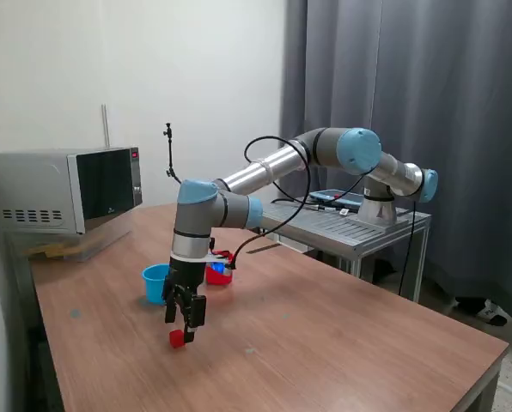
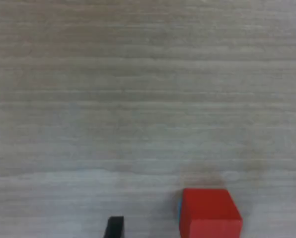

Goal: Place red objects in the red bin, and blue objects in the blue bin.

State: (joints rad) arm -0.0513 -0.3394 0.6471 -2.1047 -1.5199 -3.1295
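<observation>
1. Fingers (image 1: 185, 324) are held spread, empty, just above red cube (image 1: 178, 338) on surface (image 1: 325, 343).
2. Cube sits roughly centred between fingers in wrist view (image 2: 210, 214).

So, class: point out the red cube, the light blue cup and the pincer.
red cube (image 2: 210, 212): wrist view, on its top face.
light blue cup (image 1: 155, 282): exterior view, on its outer wall.
pincer (image 1: 185, 324): exterior view, midway between fingertips.
</observation>
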